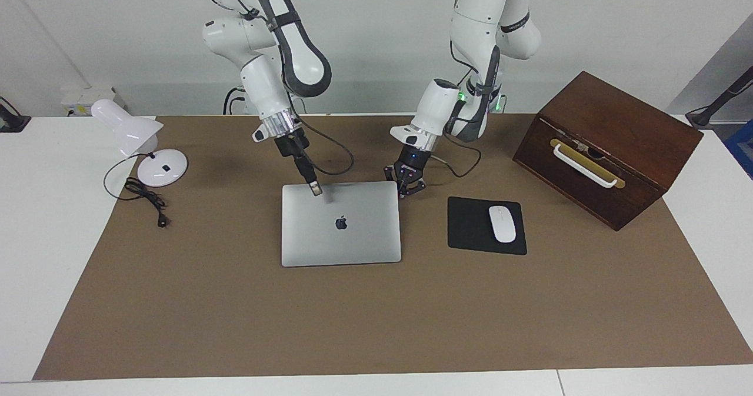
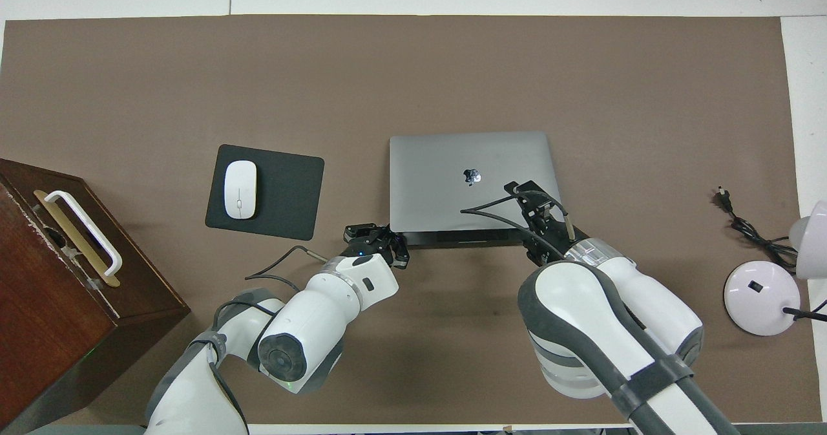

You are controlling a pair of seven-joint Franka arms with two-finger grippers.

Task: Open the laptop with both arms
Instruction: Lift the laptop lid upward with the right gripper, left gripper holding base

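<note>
Laptop (image 1: 341,224) lies mid-surface, lid barely lifted at the robots' edge. Right gripper (image 1: 316,189) presses its lid corner, fingers apart. Left gripper (image 1: 407,189), fingers pinched shut, sits at the adjacent corner.

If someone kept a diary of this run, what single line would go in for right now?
laptop: lid slightly open | left pincer: shut, at laptop corner nearest the mouse pad | right pincer: over lid near edge closest to robots

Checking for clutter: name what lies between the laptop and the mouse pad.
Only the left gripper, shut, beside the laptop; bare mat up to the mouse pad, per the facing view.
</note>
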